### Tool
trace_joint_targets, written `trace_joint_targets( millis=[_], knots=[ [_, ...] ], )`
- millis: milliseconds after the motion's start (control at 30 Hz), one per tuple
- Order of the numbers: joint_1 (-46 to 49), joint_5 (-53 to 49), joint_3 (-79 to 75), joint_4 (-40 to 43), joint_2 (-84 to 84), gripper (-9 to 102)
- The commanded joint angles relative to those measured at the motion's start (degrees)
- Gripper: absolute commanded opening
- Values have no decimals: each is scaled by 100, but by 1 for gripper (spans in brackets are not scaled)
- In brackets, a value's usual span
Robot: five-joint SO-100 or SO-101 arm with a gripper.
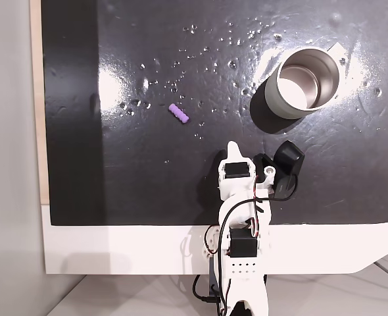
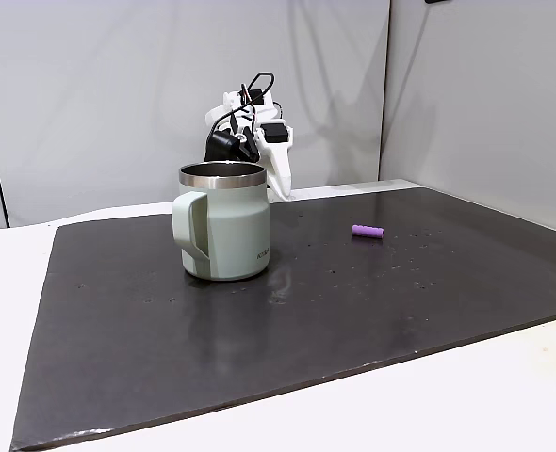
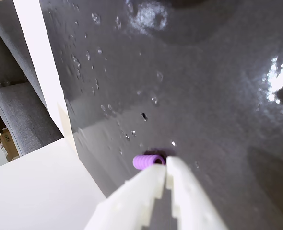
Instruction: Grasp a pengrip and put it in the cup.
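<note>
In the wrist view we see the gripper [image 3: 164, 168] with its two white fingers pressed together and nothing between them, their tips just in front of the pengrip [image 3: 147, 161], which lies on the dark mat [image 3: 204, 96]. In a fixed view from above, the pengrip [image 1: 179, 113] lies alone on the mat, beyond the folded arm [image 1: 243, 197] and to its left. Farther off to the right, well apart from the pengrip, stands the cup [image 1: 302, 82], upright with its mouth open.
</note>
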Motion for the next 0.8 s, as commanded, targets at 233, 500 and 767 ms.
trace_joint_targets(
  millis=[233, 500, 767],
  knots=[
    [35, 26, -9, -202, 53, 0],
    [35, 26, -9, -202, 53, 0],
    [9, -580, -290, -26, 53, 0]
  ],
)
